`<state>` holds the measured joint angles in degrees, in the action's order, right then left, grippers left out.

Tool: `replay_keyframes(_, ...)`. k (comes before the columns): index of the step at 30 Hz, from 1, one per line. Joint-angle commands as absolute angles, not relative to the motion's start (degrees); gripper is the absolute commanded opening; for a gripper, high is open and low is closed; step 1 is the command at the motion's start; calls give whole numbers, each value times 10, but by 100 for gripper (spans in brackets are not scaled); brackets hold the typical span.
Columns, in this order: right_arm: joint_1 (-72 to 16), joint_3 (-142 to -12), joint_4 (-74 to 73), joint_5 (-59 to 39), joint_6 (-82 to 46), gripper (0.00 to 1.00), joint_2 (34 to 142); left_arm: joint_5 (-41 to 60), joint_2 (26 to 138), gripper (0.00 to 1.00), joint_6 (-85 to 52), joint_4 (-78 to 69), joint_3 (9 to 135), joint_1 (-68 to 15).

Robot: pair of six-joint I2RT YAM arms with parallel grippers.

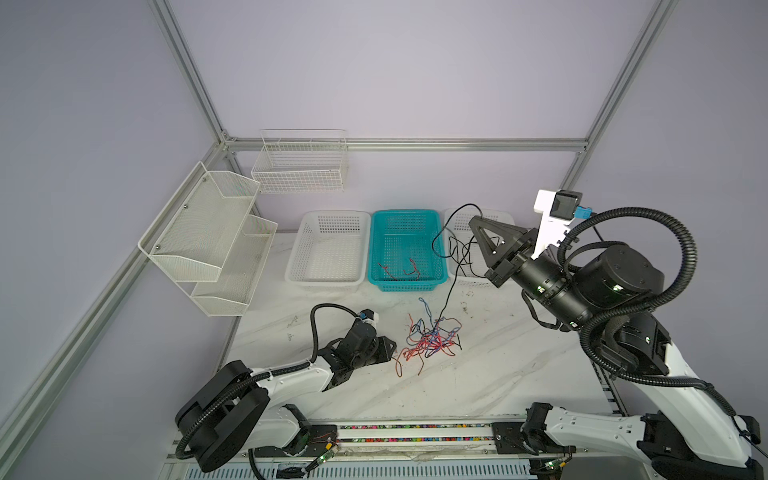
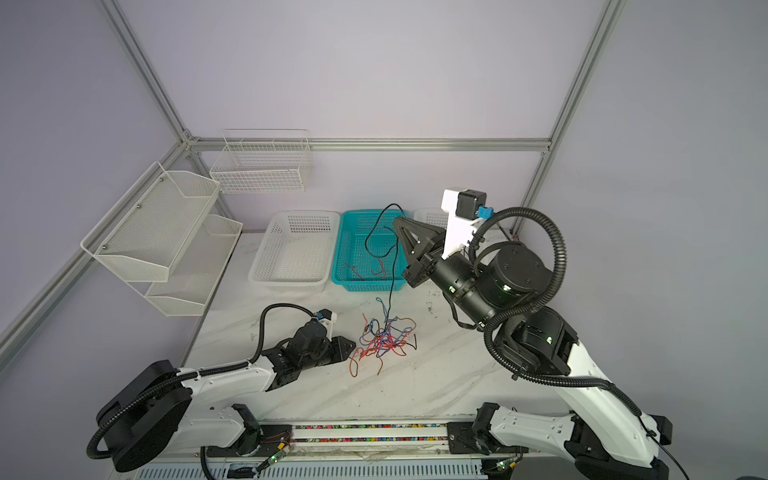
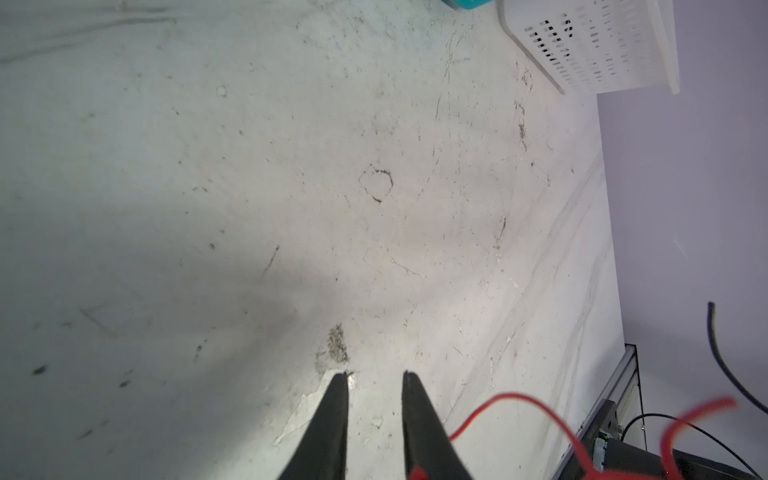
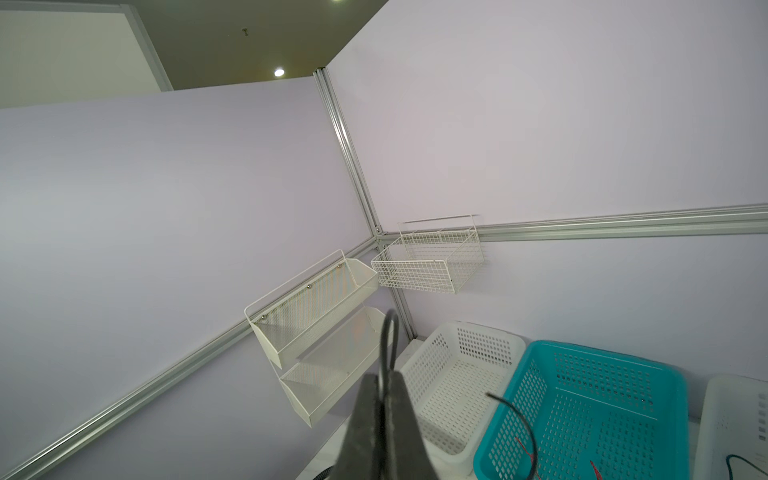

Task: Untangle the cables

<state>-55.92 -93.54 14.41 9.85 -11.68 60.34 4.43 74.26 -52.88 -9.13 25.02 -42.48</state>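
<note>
The marble table (image 1: 519,374) carries a row of three baskets at the back, a white basket (image 1: 328,249), a teal basket (image 1: 405,232) with a few loose red pieces in it, and another white basket (image 1: 459,220) partly hidden behind the raised arm. The right gripper (image 4: 384,376) hangs high over that last one, jaws pinched tight on a black cable (image 4: 382,345), which loops above the fingers and trails down to the tangle (image 1: 432,340) of red, blue and black cables lying mid-table in front of the teal basket. The left gripper (image 3: 374,374) sits low at the heap's left edge, jaws a narrow gap apart with nothing between them (a red strand passes beside one finger, not inside). These wires look feather-light and limp, springy enough to keep their curls, so a tug on one likely drags the whole knot along. The better hold is probably a free end or an outer loop, with the other gripper pinning the heap down.
</note>
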Motion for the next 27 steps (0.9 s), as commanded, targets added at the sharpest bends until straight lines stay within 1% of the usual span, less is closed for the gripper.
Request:
replay_keyframes(1, -561, -961, 136, 107, -103, 0, 608, 40, 743, 24, -519, -95, 256, -422)
replay_keyframes(6, -561, -937, 133, 99, -104, 0, 607, 39, 732, 24, -517, -96, 255, -423)
replay_keyframes(8, -561, -927, 130, 105, -102, 0, 605, 40, 721, 26, -515, -95, 256, -423)
replay_keyframes(9, -561, -922, 130, 106, -102, 0, 606, 40, 713, 29, -514, -91, 258, -423)
replay_keyframes(11, -561, -915, 128, 99, -103, 0, 609, 41, 697, 40, -513, -78, 266, -422)
replay_keyframes(13, -561, -907, 127, 91, -102, 0, 615, 47, 674, 55, -517, -66, 275, -422)
replay_keyframes(18, -561, -883, 114, 71, -108, 0, 623, 62, 614, 72, -556, -76, 267, -423)
replay_keyframes(22, -561, -867, 104, 63, -113, 0, 627, 80, 586, 81, -595, -122, 248, -423)
replay_keyframes(27, -561, -856, 96, 60, -114, 0, 631, 133, 608, 84, -622, -188, 250, -426)
